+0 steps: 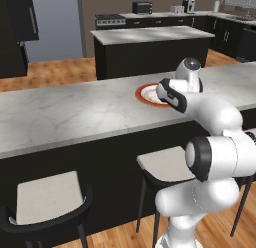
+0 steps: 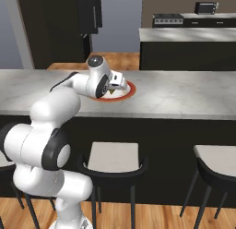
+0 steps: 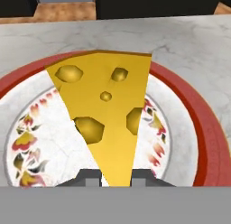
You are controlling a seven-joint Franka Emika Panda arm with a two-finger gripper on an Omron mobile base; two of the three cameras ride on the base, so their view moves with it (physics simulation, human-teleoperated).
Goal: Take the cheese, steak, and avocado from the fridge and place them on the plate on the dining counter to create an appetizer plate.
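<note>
In the hand view the cheese (image 3: 106, 114) filled the middle of the frame, a yellow wedge with hole marks whose narrow point ran down between the two dark tips at the bottom edge, so the claw (image 3: 115, 177) was clamped narrowly on that point and held the wedge over the plate (image 3: 205, 128). Whether the wedge already touched the plate's whitish, flower-patterned middle or hung just above it could not be told. In the right base view the claw (image 2: 116, 83) sat at the centre of the frame over the plate (image 2: 130, 90), on the dining counter (image 2: 184, 96), with a sliver of yellow showing under the hand. In the left base view the plate (image 1: 146, 93) lay right of centre, partly hidden by the arm's wrist. The main risk looked to be in the release: since only the thin tip was gripped, the heavy broad end could swing or tip as the claw let go, and if the wedge was not yet down it might land on edge and slide toward the red rim at the top of the hand view, or over it onto the counter. A hasty retreat might also drag the cheese if a tip caught on it. The steak and avocado were yet to be placed, so cheese lying sprawled across the middle could crowd them.
</note>
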